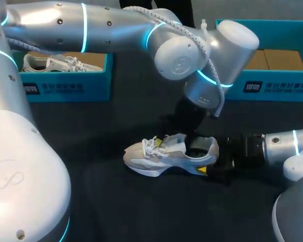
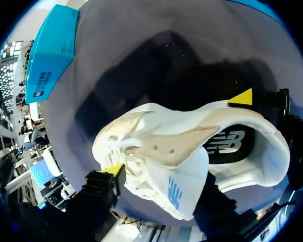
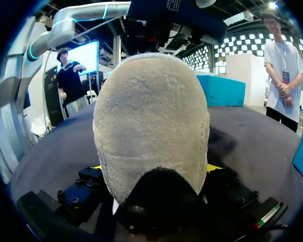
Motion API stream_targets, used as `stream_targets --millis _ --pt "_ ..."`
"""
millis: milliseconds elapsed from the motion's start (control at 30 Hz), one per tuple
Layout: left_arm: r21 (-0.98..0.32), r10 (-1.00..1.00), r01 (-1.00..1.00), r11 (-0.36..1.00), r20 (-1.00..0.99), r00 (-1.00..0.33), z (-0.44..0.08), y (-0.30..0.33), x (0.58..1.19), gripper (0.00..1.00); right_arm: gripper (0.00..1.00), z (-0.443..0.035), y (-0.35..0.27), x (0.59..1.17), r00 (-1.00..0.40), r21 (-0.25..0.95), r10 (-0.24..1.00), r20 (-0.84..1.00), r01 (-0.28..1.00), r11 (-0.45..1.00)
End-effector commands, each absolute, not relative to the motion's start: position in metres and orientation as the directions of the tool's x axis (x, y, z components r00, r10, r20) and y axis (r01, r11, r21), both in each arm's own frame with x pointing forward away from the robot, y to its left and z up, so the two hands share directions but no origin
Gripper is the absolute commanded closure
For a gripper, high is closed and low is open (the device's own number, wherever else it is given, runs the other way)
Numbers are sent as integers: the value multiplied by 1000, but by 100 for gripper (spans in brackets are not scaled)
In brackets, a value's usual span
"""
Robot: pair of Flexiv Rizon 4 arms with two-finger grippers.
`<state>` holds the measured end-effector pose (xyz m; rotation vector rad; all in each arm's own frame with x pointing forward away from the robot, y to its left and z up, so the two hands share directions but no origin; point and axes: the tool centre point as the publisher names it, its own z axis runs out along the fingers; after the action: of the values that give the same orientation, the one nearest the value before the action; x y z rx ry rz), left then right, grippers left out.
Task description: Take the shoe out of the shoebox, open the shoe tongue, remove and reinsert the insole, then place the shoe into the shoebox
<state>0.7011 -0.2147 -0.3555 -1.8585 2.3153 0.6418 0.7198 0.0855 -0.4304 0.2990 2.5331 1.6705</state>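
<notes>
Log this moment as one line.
stage: opening tongue | left gripper: part open at tongue | right gripper: shut on shoe heel | shoe: on table | insole: in shoe

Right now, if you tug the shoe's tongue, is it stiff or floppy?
Likely floppy: the tongue curls over by the left gripper. The shoe probably won't slide or tip, since the right gripper clamps its heel. It looks padded, so fairly light.

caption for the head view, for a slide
Left gripper is part open at the tongue; right gripper clamps the shoe by its heel.
</notes>
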Motion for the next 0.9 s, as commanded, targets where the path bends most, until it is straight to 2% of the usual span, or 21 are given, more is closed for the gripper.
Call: stream_targets --millis 33,367,500,767,867,900 --pt "246 -922 -955 167 -304 -240 -350 -200 699 51 100 -430 86 720 -976 916 214 31 113 384" --pt "227 -940 -957 179 -247 -234 -335 -187 693 52 100 -430 86 720 -976 916 214 31 113 384" --pt "223 -950 -959 172 -218 -221 -330 -181 694 59 100 -430 86 720 -976 916 214 31 113 384" --pt "207 -969 -965 163 -152 -197 -318 -173 698 60 100 -430 86 720 -976 916 214 31 113 384" --pt "198 -974 -966 167 -117 -192 -313 -167 701 65 100 -430 86 720 -976 916 214 31 113 384" --pt "200 -976 -965 168 -104 -192 -312 -164 703 82 100 -430 86 720 -976 916 214 31 113 384"
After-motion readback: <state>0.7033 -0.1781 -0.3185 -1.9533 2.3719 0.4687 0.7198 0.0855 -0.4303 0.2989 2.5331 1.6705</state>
